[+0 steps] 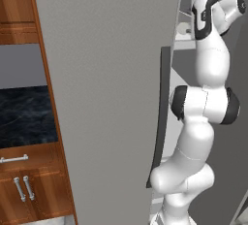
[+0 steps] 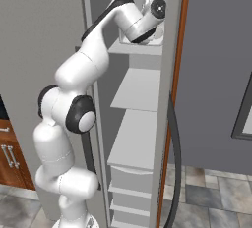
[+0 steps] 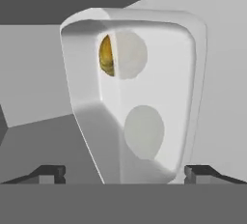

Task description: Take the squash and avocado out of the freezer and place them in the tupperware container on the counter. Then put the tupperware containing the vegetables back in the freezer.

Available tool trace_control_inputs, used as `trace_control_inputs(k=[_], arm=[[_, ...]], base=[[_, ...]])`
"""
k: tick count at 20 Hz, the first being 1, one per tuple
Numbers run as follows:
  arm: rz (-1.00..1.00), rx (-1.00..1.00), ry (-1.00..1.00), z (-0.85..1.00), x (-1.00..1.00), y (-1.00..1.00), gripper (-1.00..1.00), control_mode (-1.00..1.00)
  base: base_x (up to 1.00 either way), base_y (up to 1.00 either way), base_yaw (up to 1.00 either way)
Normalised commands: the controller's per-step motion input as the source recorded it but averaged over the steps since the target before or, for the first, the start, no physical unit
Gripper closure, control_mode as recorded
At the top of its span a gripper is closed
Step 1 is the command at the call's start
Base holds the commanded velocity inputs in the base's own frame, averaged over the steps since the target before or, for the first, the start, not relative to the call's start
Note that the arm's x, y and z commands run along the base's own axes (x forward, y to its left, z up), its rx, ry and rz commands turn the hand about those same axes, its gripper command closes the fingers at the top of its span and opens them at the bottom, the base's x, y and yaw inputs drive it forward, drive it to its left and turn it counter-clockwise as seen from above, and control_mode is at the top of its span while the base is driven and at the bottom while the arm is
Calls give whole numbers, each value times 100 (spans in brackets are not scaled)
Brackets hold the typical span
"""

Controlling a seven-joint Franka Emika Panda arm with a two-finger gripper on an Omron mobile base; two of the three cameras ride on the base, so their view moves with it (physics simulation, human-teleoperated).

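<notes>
In the hand view the white tupperware container (image 3: 159, 88) stands right in front of me on a grey freezer shelf (image 3: 43, 141). The yellow-tan squash (image 3: 106, 56) shows inside it past the rim. A second rounded shape shows faintly through the container's wall; the avocado's green is hidden. My gripper (image 3: 124, 174) is open, one fingertip (image 3: 50, 172) to each side of the container's near end, not touching it. In the right base view the arm reaches into the top shelf of the freezer (image 2: 138, 89), with the gripper (image 2: 150, 23) by the container (image 2: 156, 39).
The open grey freezer door (image 1: 106, 98) with its dark handle strip (image 1: 160, 117) stands right of the arm. The dark counter (image 1: 26, 117) over brown cabinets (image 1: 29, 185) lies to the left. Lower pale shelves (image 2: 135, 141) stand below the hand. A grey wall (image 2: 216, 65) is to the right.
</notes>
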Motion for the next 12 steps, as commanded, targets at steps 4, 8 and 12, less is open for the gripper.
trace_control_inputs(k=[4, 8, 12], arm=[[-2, -6, -11, 0, -64, 46, -100, -100], [-14, -9, -9, -1, -76, 33, -100, -100], [-21, -9, -7, -12, -97, 4, -100, -100]], base=[[0, 0, 0], [0, 0, 0], [0, 0, 0]])
